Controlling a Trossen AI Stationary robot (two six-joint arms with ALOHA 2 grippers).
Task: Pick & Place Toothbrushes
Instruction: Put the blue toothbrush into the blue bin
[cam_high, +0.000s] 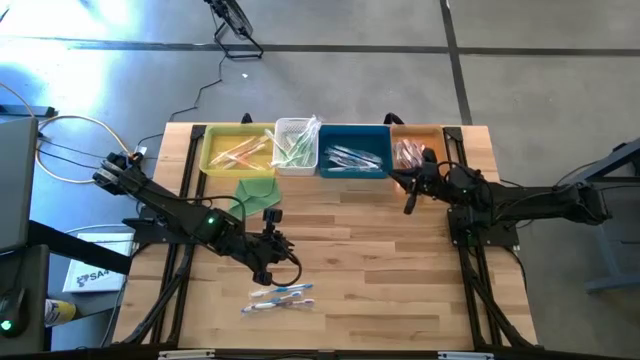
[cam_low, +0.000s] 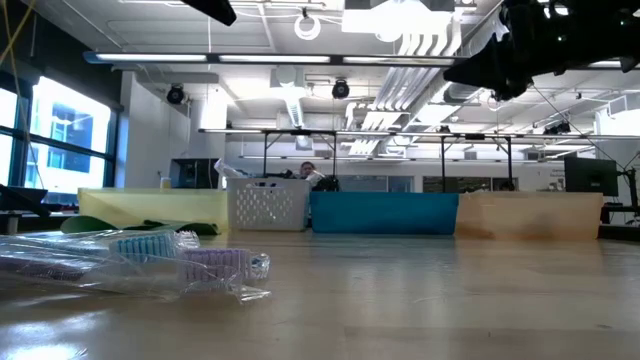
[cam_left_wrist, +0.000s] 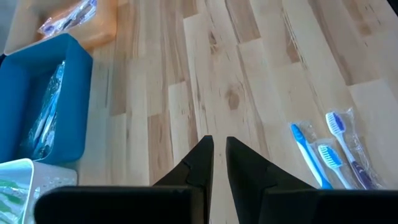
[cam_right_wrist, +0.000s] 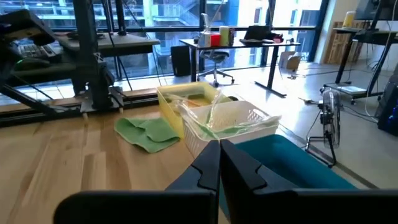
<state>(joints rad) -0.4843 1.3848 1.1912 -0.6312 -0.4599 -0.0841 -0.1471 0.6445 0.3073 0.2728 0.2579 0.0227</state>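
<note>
Three wrapped toothbrushes (cam_high: 280, 295) with blue and purple heads lie flat on the wood near the near edge. They show close up in the low view (cam_low: 150, 262) and in the left wrist view (cam_left_wrist: 329, 155). My left gripper (cam_high: 285, 252) (cam_left_wrist: 219, 149) hovers just beyond them, shut and empty, pointing toward the table's right. My right gripper (cam_high: 408, 205) (cam_right_wrist: 219, 149) is raised in front of the orange bin (cam_high: 418, 150), shut and empty, pointing left. More toothbrushes fill the bins.
Along the far edge stand a yellow bin (cam_high: 232, 150), a white basket (cam_high: 296, 145), a blue bin (cam_high: 353, 155) and the orange bin. A folded green cloth (cam_high: 255, 192) lies before the yellow bin. Bare wood stretches across the middle and right of the table (cam_high: 400, 270).
</note>
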